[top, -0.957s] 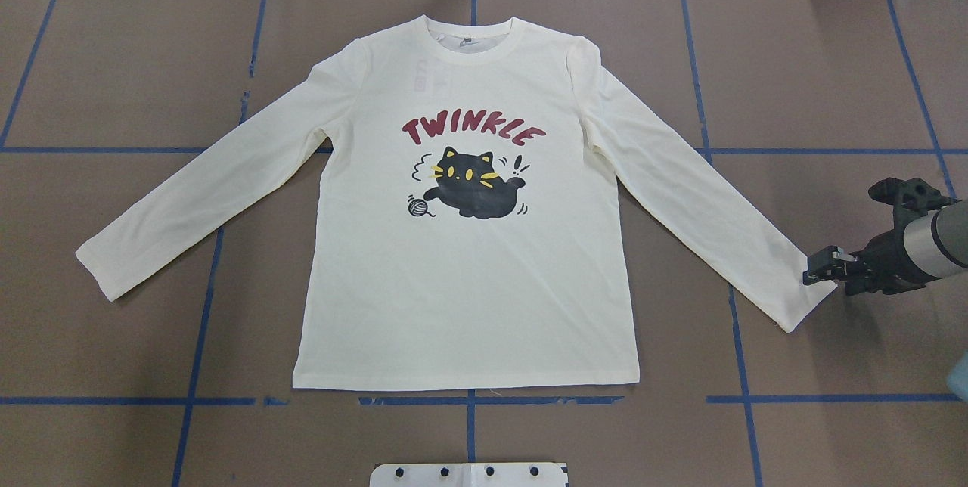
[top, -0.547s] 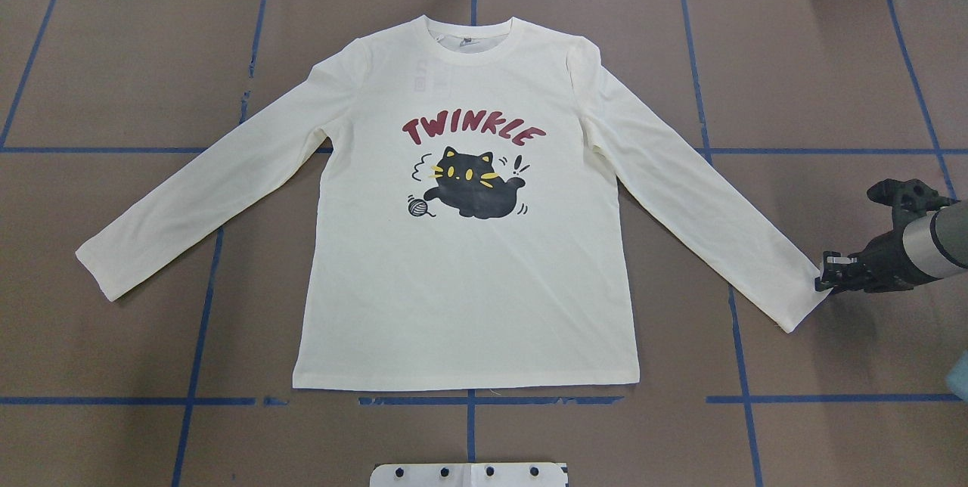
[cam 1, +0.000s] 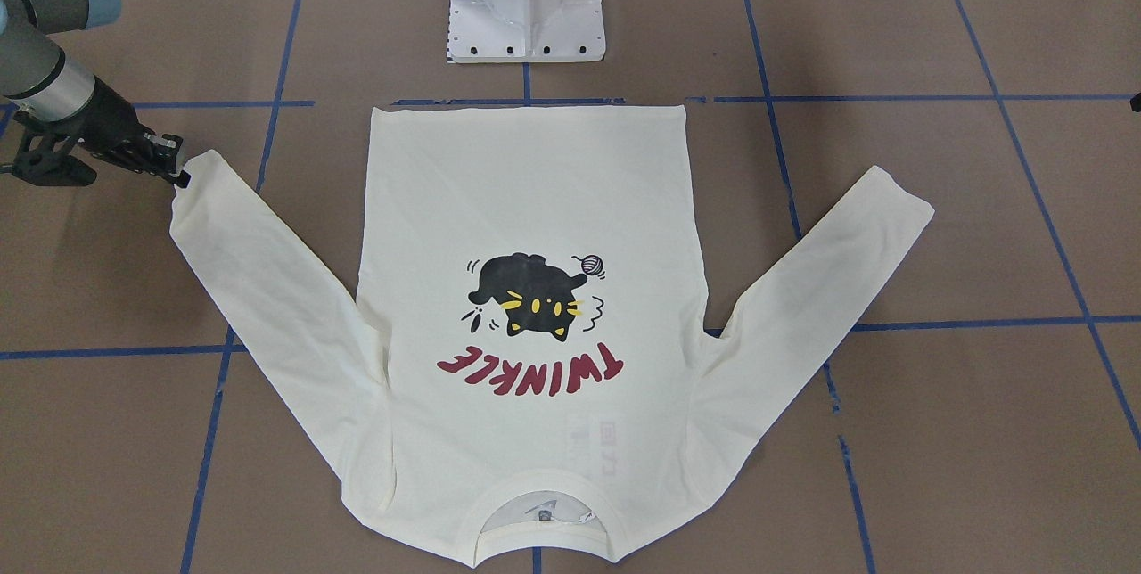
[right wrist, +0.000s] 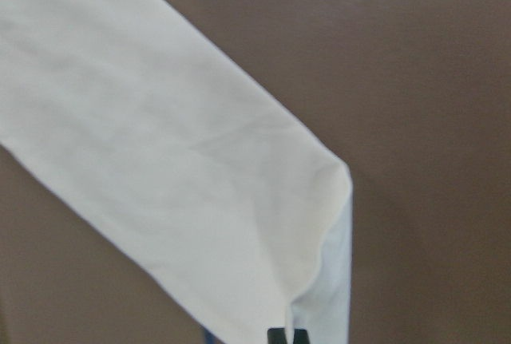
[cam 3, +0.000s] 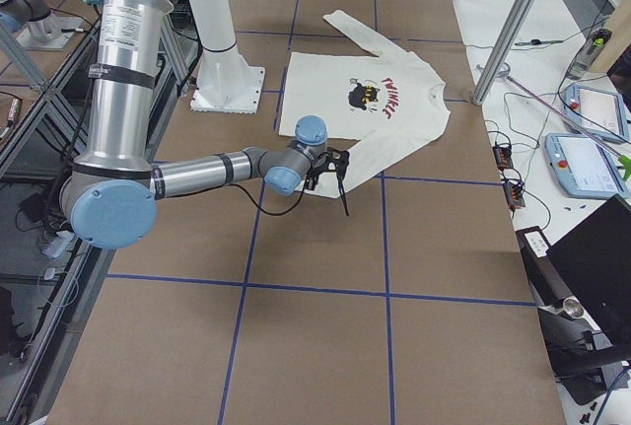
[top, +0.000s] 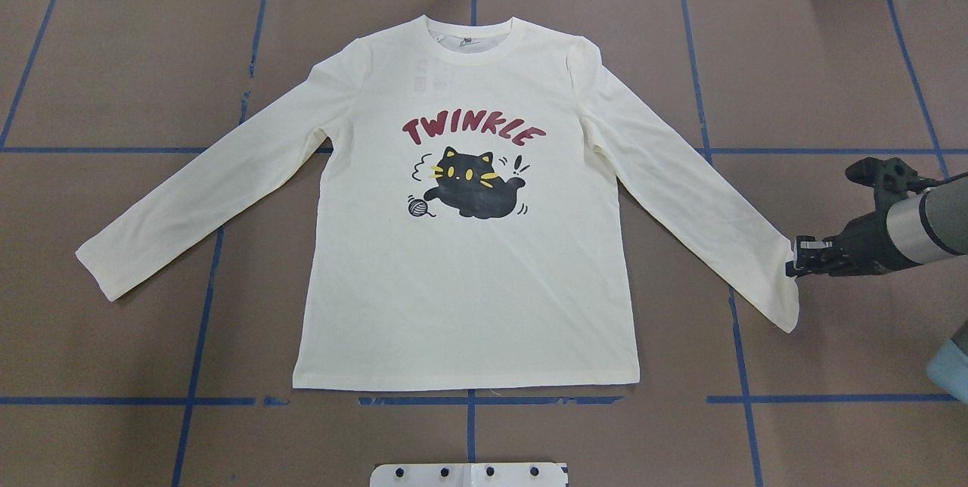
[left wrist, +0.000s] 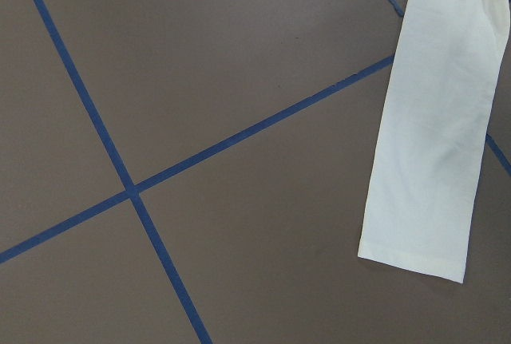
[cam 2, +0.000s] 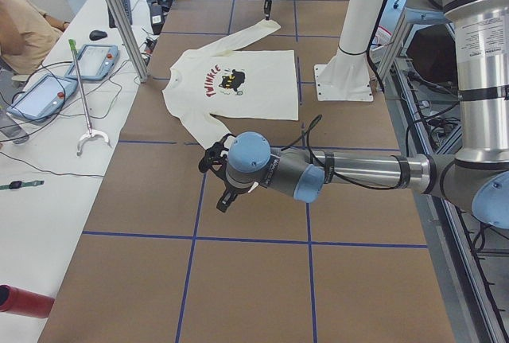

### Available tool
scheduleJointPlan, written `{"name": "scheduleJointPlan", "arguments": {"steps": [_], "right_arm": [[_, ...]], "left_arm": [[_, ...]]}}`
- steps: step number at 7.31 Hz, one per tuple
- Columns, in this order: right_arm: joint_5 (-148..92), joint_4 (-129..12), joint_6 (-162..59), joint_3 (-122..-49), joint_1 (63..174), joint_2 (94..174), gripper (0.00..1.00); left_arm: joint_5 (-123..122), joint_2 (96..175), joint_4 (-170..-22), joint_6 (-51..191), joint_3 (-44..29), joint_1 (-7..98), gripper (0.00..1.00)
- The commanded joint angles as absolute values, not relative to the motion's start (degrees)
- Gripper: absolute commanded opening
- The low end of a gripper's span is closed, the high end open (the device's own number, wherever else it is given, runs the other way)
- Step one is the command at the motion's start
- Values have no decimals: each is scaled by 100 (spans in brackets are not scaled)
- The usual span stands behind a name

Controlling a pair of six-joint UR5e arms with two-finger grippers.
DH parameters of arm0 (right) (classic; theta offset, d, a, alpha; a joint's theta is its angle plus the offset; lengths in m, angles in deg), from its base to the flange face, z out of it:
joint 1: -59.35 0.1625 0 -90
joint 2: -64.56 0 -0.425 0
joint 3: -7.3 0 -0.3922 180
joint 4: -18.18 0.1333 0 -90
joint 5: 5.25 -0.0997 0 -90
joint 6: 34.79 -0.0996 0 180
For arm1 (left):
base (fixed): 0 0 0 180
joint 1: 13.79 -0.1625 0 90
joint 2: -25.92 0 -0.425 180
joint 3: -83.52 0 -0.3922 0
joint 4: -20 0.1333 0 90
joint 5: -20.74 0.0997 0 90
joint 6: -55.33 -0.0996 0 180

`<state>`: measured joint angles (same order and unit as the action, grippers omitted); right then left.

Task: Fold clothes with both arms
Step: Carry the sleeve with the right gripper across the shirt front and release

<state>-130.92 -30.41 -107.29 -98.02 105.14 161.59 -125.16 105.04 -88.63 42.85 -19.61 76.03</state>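
Note:
The cream long-sleeved T-shirt [top: 469, 283] lies flat, front up, with the black cat and red "TWINKLE" showing; it also shows in the front-facing view [cam 1: 526, 200]. My right gripper [top: 792, 265] is shut on the corner of one sleeve cuff, which is raised and curled. It shows in the front-facing view [cam 1: 181, 175], and its fingertips [right wrist: 279, 334] pinch the fabric in the right wrist view. The other sleeve's cuff [left wrist: 423, 224] lies flat. My left gripper [cam 2: 219, 176] hovers near that cuff; it is open.
The white pedestal base [cam 1: 526, 12] stands at the robot's side of the table, just beyond the shirt's hem. Blue tape lines [top: 469, 400] grid the brown tabletop. A side table with tablets [cam 2: 48, 88] and a seated person [cam 2: 24, 25] are past the table's far edge.
My right gripper has moved inward to the sleeve cuff and closed on its corner. The cuff corner has lifted and shifted toward the shirt body. The rest of the shirt has not moved.

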Motion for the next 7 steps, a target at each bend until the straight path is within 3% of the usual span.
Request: {"name": "scheduleJointPlan", "arguments": {"steps": [1,3,4,6,7], "right_arm": [[-13129,-4254,-11790,-9835,10532,14272,0],[-12850,-6811,-11951,-9442,10480,11785,0],[-12613,-6674,-12413,-8525,10384,10868,0],[-11666,-4951,-13361,-5542,9674,8977,0],[-10687,-4010,-13419,-4492,9097,8543,13]], "left_arm": [[-12525,10502,-8872,4285,-1966,7603,100],[-12551,10511,-8872,4285,-1958,7603,100],[-12551,10502,-8872,4285,-1966,7603,100],[-12665,10493,-8872,4285,-1976,7603,100],[-12674,10485,-8872,4285,-2010,7612,100]]}}
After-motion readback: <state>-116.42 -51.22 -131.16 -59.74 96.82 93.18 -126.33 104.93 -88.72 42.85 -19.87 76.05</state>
